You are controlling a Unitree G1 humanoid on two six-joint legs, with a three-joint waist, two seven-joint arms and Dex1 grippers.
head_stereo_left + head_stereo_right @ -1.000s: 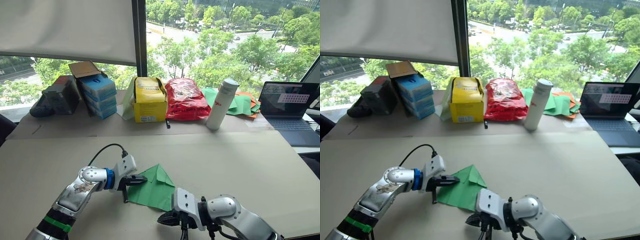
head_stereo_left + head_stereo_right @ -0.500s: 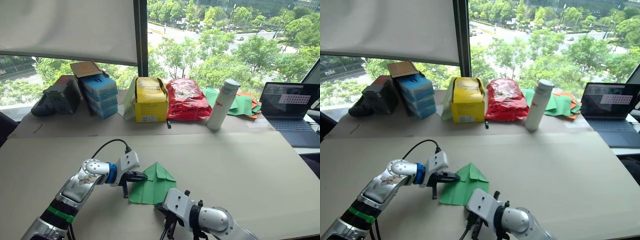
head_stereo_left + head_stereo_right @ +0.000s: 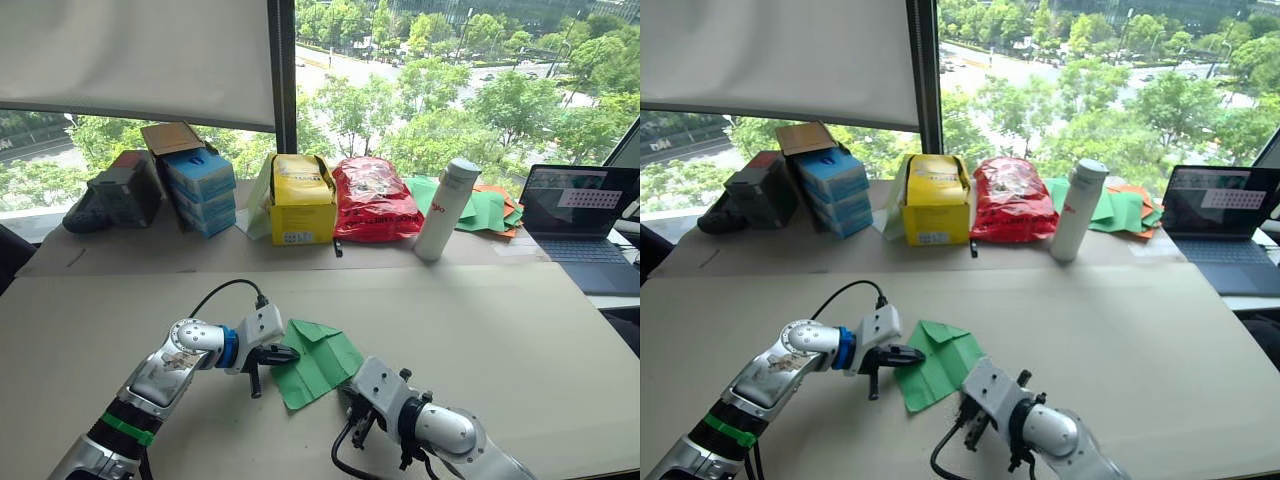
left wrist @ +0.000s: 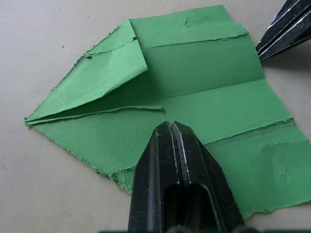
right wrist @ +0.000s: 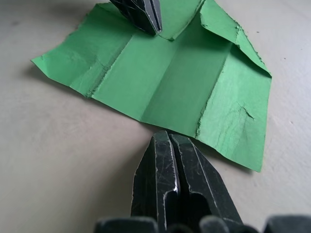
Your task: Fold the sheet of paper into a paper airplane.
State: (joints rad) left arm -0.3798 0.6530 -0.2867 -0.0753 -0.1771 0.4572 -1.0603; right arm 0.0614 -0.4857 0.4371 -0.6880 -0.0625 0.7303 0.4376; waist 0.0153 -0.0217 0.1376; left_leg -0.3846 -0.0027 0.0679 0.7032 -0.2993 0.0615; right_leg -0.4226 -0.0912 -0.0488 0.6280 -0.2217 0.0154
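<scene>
Two pincers work low in the frame of the head views, on a beige desk. The sheet of paper, bright green and creased, lies flat on the desk at the lower centre of the frame, between the two arms. One end is folded into a point by two corner flaps, one of them lifted a little off the sheet; long creases run along its length and the edges look rough.

The left pincer has its two black fingers pressed together, nothing between them, with their tips resting on top of the sheet near the middle crease, just by the inner ends of the corner flaps. In the left eye view it sits at the sheet's left edge.

The right pincer is likewise closed and empty, its tips on the bare desk just beside the sheet's near edge, not on the paper.

Along the upper part of the frame, before the window, stand a stack of blue boxes, a yellow box, a red bag, a white bottle, a pile of green and orange papers and a laptop at the right edge.
</scene>
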